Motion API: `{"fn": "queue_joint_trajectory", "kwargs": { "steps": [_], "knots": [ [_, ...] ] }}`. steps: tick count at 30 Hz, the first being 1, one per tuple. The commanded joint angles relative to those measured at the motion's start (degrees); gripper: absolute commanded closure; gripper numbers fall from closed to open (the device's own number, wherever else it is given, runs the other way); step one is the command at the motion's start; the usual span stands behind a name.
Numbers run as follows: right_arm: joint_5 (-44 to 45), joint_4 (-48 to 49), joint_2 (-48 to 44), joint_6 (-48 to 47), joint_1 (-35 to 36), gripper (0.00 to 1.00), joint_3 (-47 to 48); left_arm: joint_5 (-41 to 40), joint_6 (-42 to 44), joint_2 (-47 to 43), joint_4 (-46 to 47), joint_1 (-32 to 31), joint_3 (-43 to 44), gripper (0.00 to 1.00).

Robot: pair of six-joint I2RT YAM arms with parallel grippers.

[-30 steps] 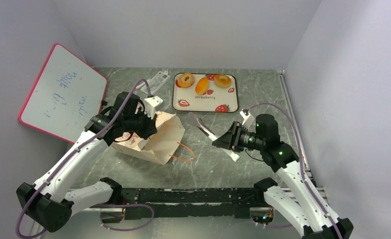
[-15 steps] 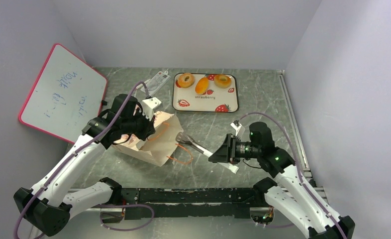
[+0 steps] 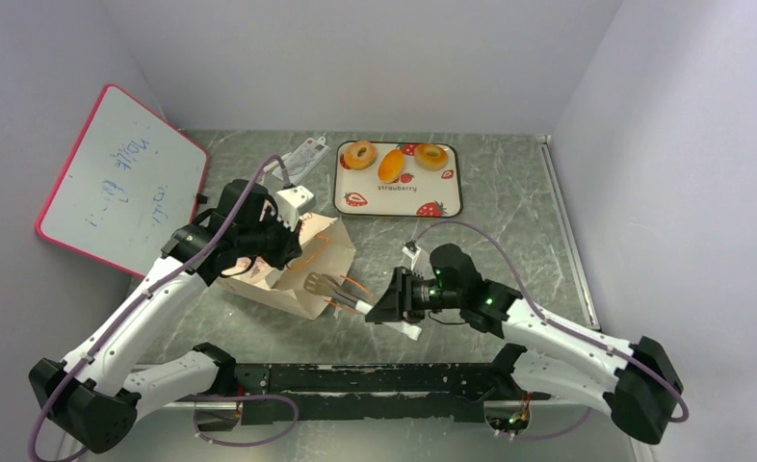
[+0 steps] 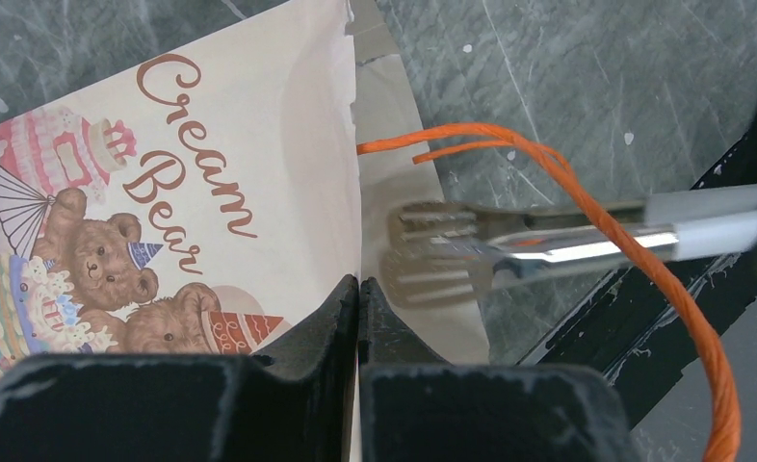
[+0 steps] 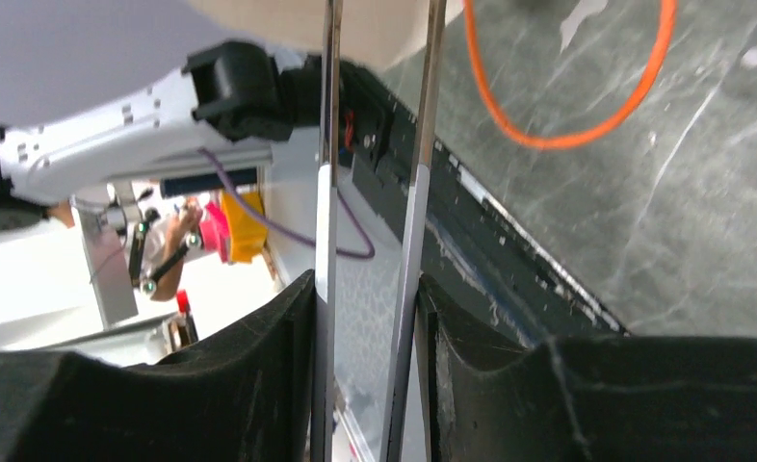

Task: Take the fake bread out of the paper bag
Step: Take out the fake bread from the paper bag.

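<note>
The paper bag (image 3: pixel 293 284) lies tilted on the table, its mouth facing right, with a bear print on the side (image 4: pixel 182 154). My left gripper (image 3: pixel 291 243) (image 4: pixel 358 285) is shut on the bag's upper mouth edge. My right gripper (image 3: pixel 386 310) (image 5: pixel 367 281) is shut on metal tongs (image 3: pixel 328 287) (image 5: pixel 328 144). The slotted tong tips (image 4: pixel 432 255) sit at the bag's mouth. An orange handle (image 4: pixel 587 192) loops over the tongs. Three pieces of fake bread (image 3: pixel 391 166) rest on the strawberry tray (image 3: pixel 452 197). The bag's inside is hidden.
A pink-framed whiteboard (image 3: pixel 124 178) leans at the left wall. A clear plastic packet (image 3: pixel 302 154) lies behind the bag, left of the tray. The black base rail (image 3: pixel 375 377) runs along the near edge, just below the right wrist.
The right arm has swung left and toward the near edge, carrying the tongs from mid-table to the bag's mouth. The left gripper has held the bag almost still.
</note>
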Motion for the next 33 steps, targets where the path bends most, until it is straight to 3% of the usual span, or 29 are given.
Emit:
{"fn": "queue_joint_trajectory", "kwargs": {
  "steps": [1, 13, 22, 33],
  "knots": [
    [6.92, 12.40, 4.63, 3.49, 0.41, 0.60, 1.32, 1.67, -0.85, -1.52, 0.73, 0.43, 2.57, 0.93],
    [5.81, 28.75, 25.25, 8.55, 1.45, 0.57, 8.17, 2.55, -2.63, -5.58, -0.16, 0.43, 2.02, 0.93],
    [6.25, 30.20, 34.16, 10.48, 2.45, 0.54, 13.59, 4.23, -4.25, -6.46, 1.30, 0.44, 1.10, 0.93],
    [4.19, 26.00, 37.74, 4.72, 5.77, 0.53, 17.70, 4.66, -4.33, -6.10, 1.45, 0.43, 0.53, 0.93]
  ]
}}
